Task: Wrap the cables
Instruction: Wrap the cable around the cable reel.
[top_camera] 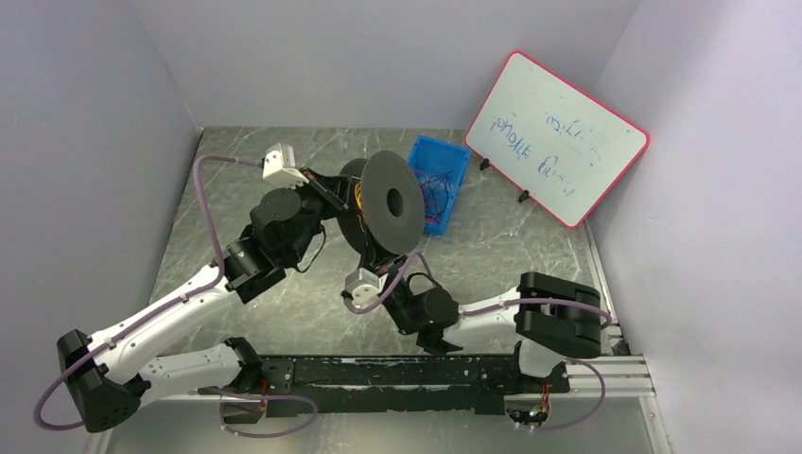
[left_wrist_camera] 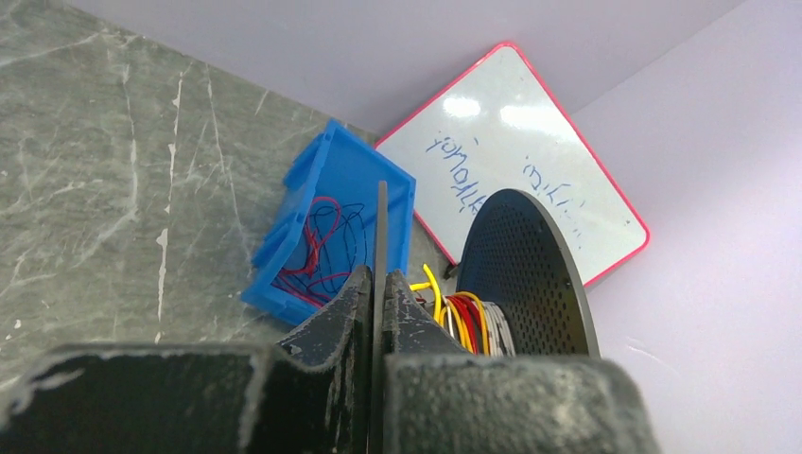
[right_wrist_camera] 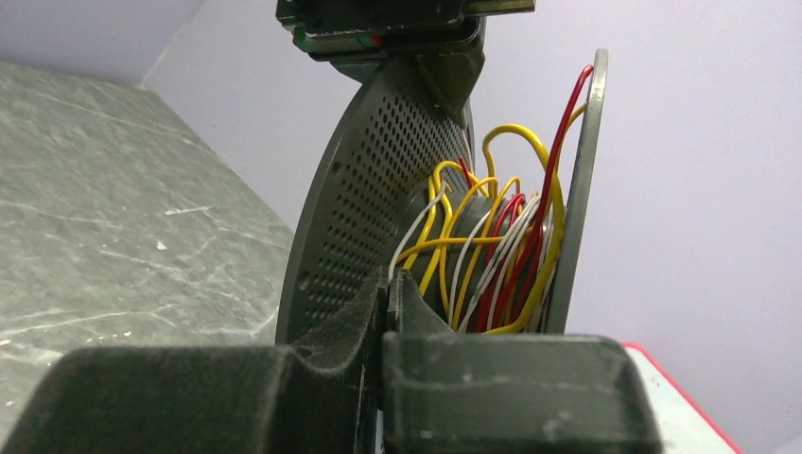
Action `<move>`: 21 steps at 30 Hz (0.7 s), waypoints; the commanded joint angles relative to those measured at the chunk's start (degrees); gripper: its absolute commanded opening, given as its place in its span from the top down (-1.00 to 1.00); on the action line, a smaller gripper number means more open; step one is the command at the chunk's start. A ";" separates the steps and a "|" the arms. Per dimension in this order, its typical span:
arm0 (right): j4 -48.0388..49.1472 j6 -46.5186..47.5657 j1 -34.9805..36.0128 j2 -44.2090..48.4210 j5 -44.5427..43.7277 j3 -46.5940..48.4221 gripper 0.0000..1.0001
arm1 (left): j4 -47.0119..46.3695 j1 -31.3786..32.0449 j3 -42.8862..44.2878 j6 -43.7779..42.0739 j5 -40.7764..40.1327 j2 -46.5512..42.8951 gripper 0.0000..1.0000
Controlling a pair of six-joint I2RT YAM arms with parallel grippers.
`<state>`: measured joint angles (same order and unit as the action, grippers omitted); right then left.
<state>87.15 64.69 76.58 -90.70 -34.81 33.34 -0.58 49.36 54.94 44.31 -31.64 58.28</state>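
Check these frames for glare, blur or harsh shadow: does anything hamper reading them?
Top external: soft, even light, sharp throughout, no hard shadows. Left wrist: two glare patches on the whiteboard; the left pincer, close to the lens, is slightly soft. Right wrist: the cables on the spool are crisp, while the right pincer is soft.

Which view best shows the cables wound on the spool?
The right wrist view: the yellow, red and white cables loop close up inside the spool. The left wrist view shows a small bundle; the top view only an orange glimpse.
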 commanded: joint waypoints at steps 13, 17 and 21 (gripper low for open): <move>17.35 -1.12 0.59 -3.97 -7.59 8.47 0.78 | 0.34 1.41 -1.82 3.78 6.82 -0.64 0.86; 17.35 -1.41 0.57 -4.52 -8.77 7.26 0.69 | -0.04 -0.30 -1.69 4.68 9.62 0.28 0.86; 17.28 -2.27 0.60 -3.90 -9.51 5.67 0.61 | -0.27 -2.33 -2.19 5.89 11.50 0.73 0.86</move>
<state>87.57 64.10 77.95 -94.78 -44.60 39.62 -0.05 47.55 53.17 46.41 -28.86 59.27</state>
